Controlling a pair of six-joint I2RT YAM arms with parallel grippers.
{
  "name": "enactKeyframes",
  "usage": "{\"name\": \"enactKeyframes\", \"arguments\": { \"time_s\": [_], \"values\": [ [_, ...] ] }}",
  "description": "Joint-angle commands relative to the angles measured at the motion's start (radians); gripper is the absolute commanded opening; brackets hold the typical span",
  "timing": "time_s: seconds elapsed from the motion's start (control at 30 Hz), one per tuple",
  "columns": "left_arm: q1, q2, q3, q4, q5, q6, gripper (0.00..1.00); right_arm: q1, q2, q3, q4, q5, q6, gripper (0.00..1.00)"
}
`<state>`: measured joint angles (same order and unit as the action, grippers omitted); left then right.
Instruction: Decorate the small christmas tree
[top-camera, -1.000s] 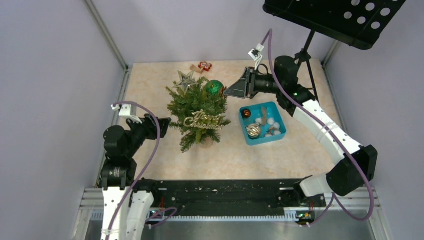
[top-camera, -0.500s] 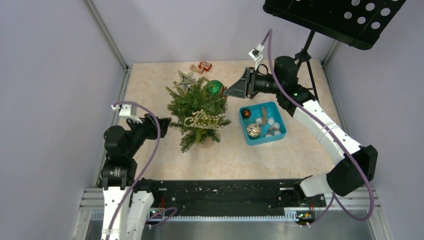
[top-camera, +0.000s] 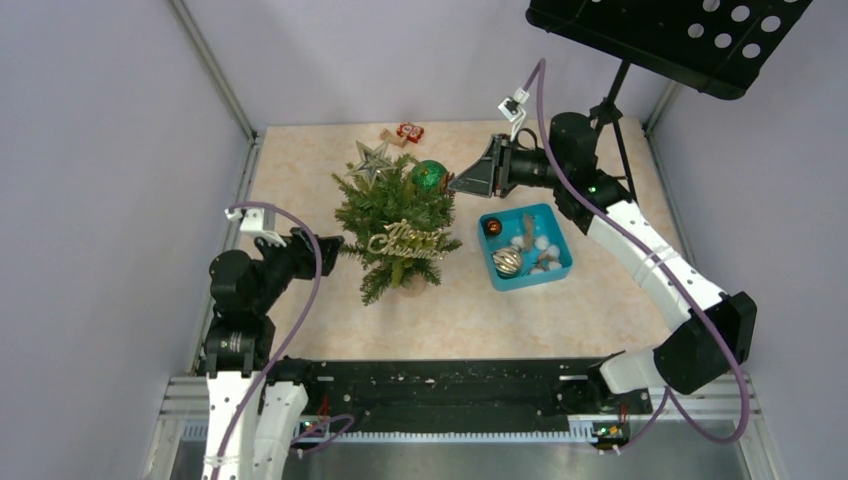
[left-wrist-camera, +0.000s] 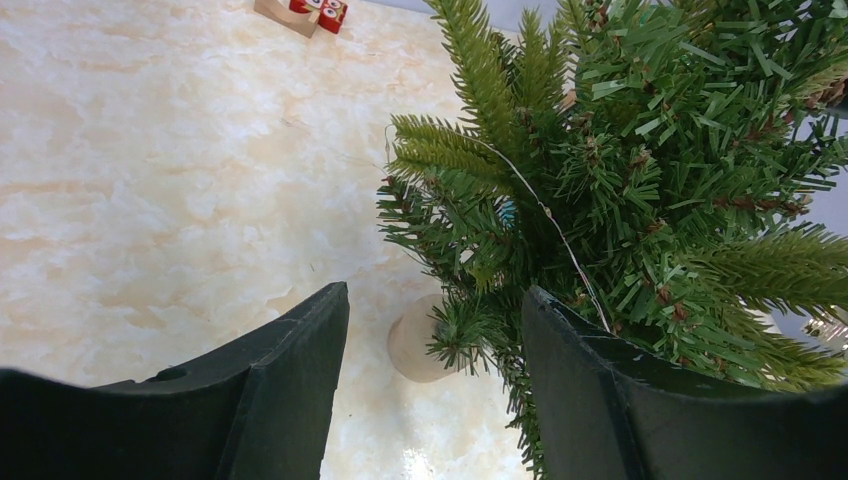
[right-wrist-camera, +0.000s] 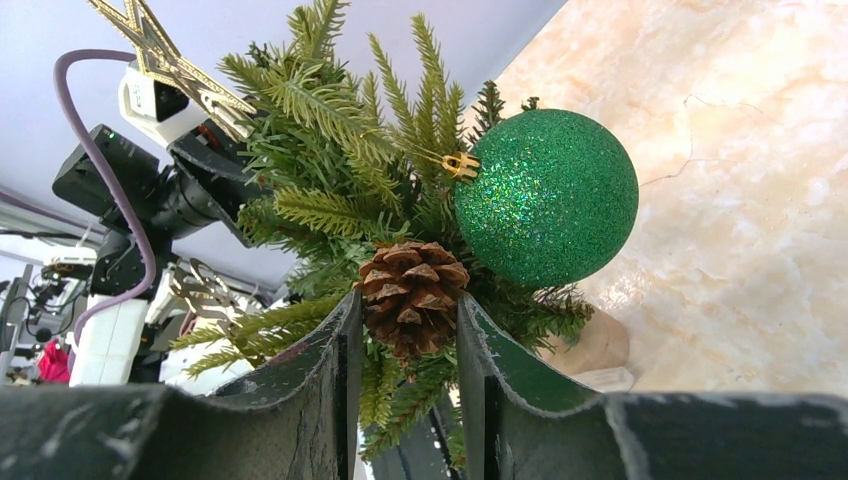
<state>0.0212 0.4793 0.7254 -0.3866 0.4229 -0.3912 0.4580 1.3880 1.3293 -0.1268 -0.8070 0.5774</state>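
The small christmas tree (top-camera: 395, 215) stands mid-table with a silver star (top-camera: 372, 160) on top, a green glitter ball (top-camera: 430, 176) and a gold "Merry Christmas" sign (top-camera: 407, 241). My right gripper (top-camera: 455, 183) is at the tree's upper right side. In the right wrist view it (right-wrist-camera: 408, 305) is shut on a brown pine cone (right-wrist-camera: 412, 295), held against the branches just below the green ball (right-wrist-camera: 545, 195). My left gripper (top-camera: 335, 243) is open and empty at the tree's left side. In the left wrist view (left-wrist-camera: 435, 300) its fingers flank the lower branches (left-wrist-camera: 620, 170) and the pale base (left-wrist-camera: 415, 345).
A blue tray (top-camera: 562, 240) with several ornaments sits right of the tree. A small red gift ornament (top-camera: 409, 131) lies at the far edge. A black music stand (top-camera: 680, 30) rises at the back right, its pole behind the right arm.
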Motion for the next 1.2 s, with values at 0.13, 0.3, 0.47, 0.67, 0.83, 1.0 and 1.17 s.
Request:
{"name": "enactKeyframes", "arguments": {
  "time_s": [0.13, 0.3, 0.47, 0.67, 0.83, 1.0, 1.17],
  "values": [
    [0.005, 0.014, 0.009, 0.064, 0.016, -0.001, 0.69, 0.010, -0.040, -0.023, 0.030, -0.010, -0.014, 0.35],
    [0.005, 0.014, 0.012, 0.063, 0.017, -0.001, 0.68, 0.009, -0.033, -0.024, 0.047, -0.032, -0.003, 0.44],
    [0.006, 0.012, 0.013, 0.061, 0.016, 0.003, 0.68, 0.009, -0.035, -0.026, 0.054, -0.036, 0.002, 0.52],
    [0.005, 0.011, 0.010, 0.060, 0.016, 0.005, 0.68, 0.008, -0.034, -0.029, 0.054, -0.036, 0.003, 0.57],
    [0.005, 0.010, 0.010, 0.060, 0.013, 0.009, 0.68, 0.009, -0.030, -0.027, 0.055, -0.030, 0.008, 0.58],
    [0.005, 0.010, 0.010, 0.057, 0.011, 0.012, 0.68, 0.009, -0.027, -0.030, 0.058, -0.018, 0.014, 0.44],
    [0.005, 0.010, 0.009, 0.057, 0.010, 0.015, 0.68, 0.010, -0.030, -0.036, 0.051, -0.001, 0.017, 0.22]
  ]
}}
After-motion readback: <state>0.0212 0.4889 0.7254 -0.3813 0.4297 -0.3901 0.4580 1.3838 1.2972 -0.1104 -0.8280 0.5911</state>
